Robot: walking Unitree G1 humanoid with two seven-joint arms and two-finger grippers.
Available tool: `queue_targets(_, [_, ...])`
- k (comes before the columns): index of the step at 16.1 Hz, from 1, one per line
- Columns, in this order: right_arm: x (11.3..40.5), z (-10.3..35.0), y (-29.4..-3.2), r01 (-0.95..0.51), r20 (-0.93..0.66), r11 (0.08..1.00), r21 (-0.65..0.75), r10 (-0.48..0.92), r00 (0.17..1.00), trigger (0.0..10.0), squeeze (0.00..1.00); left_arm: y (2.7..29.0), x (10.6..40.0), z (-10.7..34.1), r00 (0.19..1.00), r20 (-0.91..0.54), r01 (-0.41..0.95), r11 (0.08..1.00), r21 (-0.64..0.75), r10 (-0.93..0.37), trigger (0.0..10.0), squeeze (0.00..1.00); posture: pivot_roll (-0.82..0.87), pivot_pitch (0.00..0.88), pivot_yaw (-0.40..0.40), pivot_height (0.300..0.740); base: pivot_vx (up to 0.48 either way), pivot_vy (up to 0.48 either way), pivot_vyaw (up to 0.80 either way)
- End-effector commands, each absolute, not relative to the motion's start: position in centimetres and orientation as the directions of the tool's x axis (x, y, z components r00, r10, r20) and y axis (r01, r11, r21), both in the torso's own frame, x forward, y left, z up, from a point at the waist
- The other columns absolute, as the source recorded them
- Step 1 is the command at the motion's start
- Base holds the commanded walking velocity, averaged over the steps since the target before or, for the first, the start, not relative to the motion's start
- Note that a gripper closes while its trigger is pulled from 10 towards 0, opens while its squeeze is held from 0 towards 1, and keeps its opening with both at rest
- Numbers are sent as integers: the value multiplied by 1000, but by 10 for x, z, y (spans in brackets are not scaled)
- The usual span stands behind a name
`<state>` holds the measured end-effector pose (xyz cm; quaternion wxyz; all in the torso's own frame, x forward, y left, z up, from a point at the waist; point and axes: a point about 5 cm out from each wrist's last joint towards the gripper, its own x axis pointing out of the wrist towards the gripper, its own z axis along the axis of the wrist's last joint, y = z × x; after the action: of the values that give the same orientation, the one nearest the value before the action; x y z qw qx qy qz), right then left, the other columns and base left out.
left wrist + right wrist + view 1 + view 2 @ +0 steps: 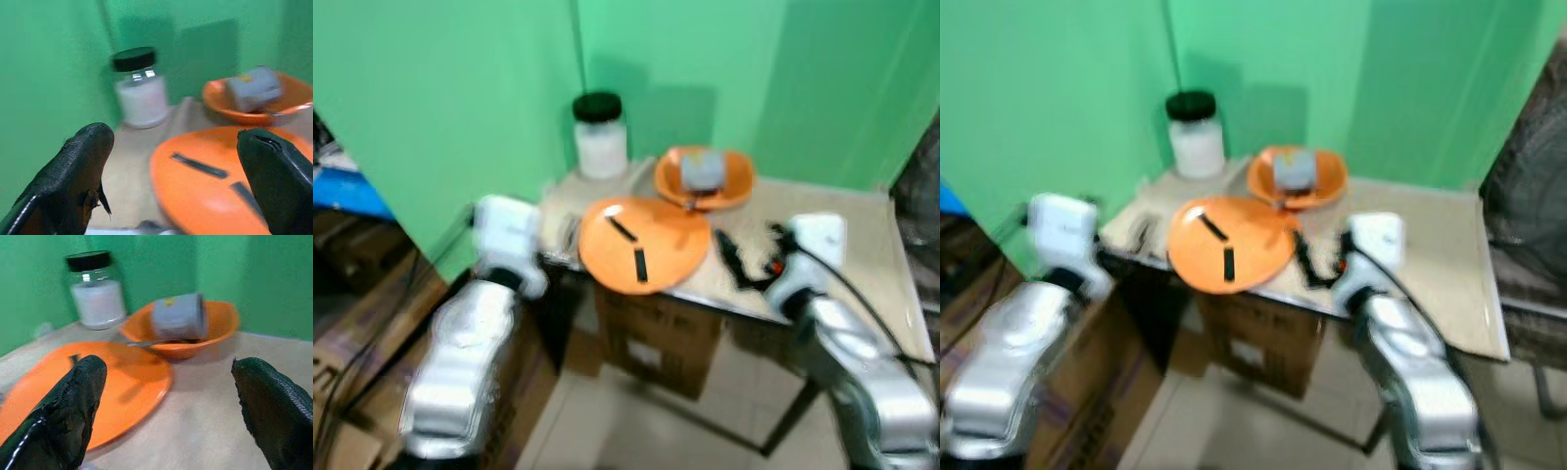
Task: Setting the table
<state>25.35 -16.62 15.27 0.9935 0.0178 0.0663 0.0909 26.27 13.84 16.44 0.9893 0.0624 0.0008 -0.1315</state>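
Right gripper (pixel 166 406) spread wide, raised well above table (pixel 862 245), just right of plate (pixel 641 245). Left gripper (pixel 181 171) also agape at plate's left edge. Bowl (pixel 705 178) holding cup (pixel 702 169) far; jar (pixel 600 135) far left.

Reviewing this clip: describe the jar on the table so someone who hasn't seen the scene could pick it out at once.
Start at the beige table set against the green wall and look to its far left corner. The jar stands upright there, just behind the flat orange plate and left of the orange bowl. It is the only clear container, with white contents and a black lid, beside orange dishes.
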Motion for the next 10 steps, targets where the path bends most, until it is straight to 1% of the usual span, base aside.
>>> queue_targets(1, [255, 158, -158, -204, -99, 978, 45, 207, 973, 10000, 0, 147, 264, 169, 972, -11, 232, 962, 147, -233, 10000, 0, 84, 0, 59, 740, 319, 0, 0])
queue_targets(5, [255, 155, -157, -211, -118, 977, 39, 214, 970, 10000, 0, 147, 264, 169, 971, -13, 238, 961, 144, -239, 10000, 0, 82, 0, 62, 740, 315, 0, 0])
queue_targets(10, [257, 149, -157, -224, -180, 974, 46, 228, 957, 10000, 0, 146, 264, 167, 967, -20, 254, 957, 142, -253, 10000, 0, 76, 0, 65, 740, 313, 0, 0])
